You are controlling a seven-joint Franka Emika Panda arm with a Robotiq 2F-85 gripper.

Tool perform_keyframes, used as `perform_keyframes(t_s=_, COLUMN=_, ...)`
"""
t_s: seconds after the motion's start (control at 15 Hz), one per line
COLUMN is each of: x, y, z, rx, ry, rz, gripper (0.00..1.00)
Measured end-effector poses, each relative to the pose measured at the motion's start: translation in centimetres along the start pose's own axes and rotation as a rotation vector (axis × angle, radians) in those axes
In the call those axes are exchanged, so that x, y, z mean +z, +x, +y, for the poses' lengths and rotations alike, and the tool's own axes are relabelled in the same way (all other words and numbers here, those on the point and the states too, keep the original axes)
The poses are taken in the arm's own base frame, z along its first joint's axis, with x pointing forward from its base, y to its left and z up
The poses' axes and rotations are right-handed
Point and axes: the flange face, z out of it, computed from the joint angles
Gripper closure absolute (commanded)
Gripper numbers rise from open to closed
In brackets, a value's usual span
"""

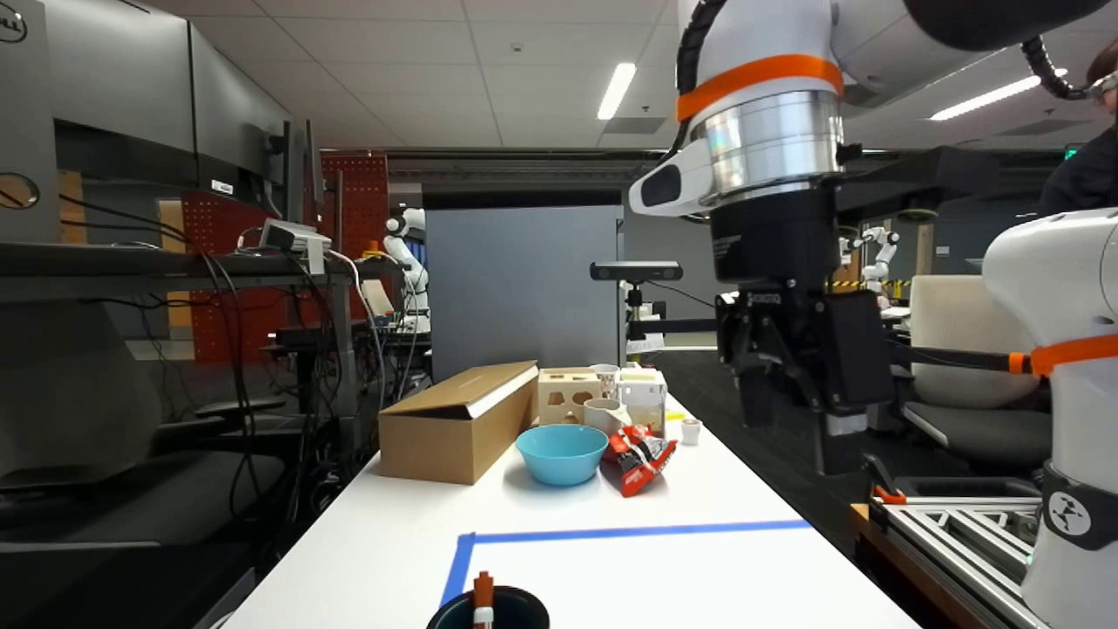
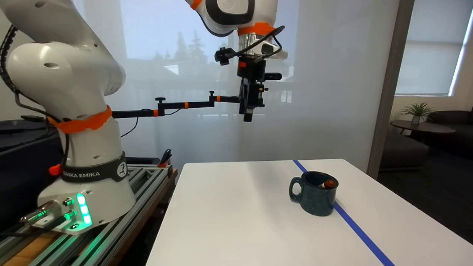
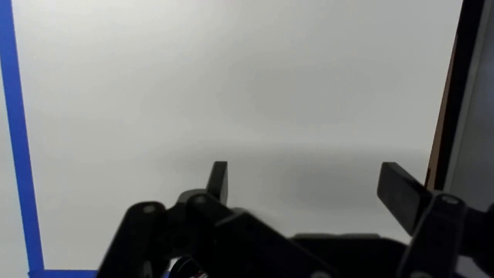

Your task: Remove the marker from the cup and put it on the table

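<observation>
The dark cup (image 1: pixel 528 604) stands upright by the blue tape on the white table (image 1: pixel 646 577), cut off by the lower edge of this exterior view. The whole cup (image 2: pixel 317 201) with its handle shows in an exterior view. The marker (image 1: pixel 483 596) leans inside it with its reddish-orange end up; this end (image 2: pixel 328 184) also shows at the rim. My gripper (image 2: pixel 247 115) hangs high above the table, apart from the cup. In the wrist view the gripper (image 3: pixel 303 173) is open and empty. There the cup (image 3: pixel 182 268) is mostly hidden behind a finger.
A light blue bowl (image 1: pixel 562 454), a crumpled red packet (image 1: pixel 642 459), an open cardboard box (image 1: pixel 458 428) and white mugs (image 1: pixel 604 414) stand at the far end of the table. Blue tape (image 3: pixel 19 146) marks the table. A black camera bar (image 2: pixel 184 105) reaches out behind the gripper.
</observation>
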Motion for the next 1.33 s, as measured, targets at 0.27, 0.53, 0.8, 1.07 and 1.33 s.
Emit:
perform_keyframes(t_s=0.27, x=0.6, y=2.3, z=-0.5, rx=0.174, ry=0.025, rz=0.124, gripper=0.0)
perform_keyframes(t_s=0.53, x=1.0, y=3.3, z=-0.9, rx=0.352, ry=0.055, rz=0.242, gripper=0.0)
perform_keyframes(t_s=0.8, x=1.9, y=3.6, z=-0.5, rx=0.531, ry=0.082, rz=0.347, gripper=0.0)
perform_keyframes(t_s=1.07, x=2.4, y=4.4, z=0.9, rx=0.707, ry=0.086, rz=0.44, gripper=0.0)
perform_keyframes(t_s=1.33, x=2.3, y=5.8, z=2.8, rx=0.849, ry=0.067, rz=0.51, gripper=0.0)
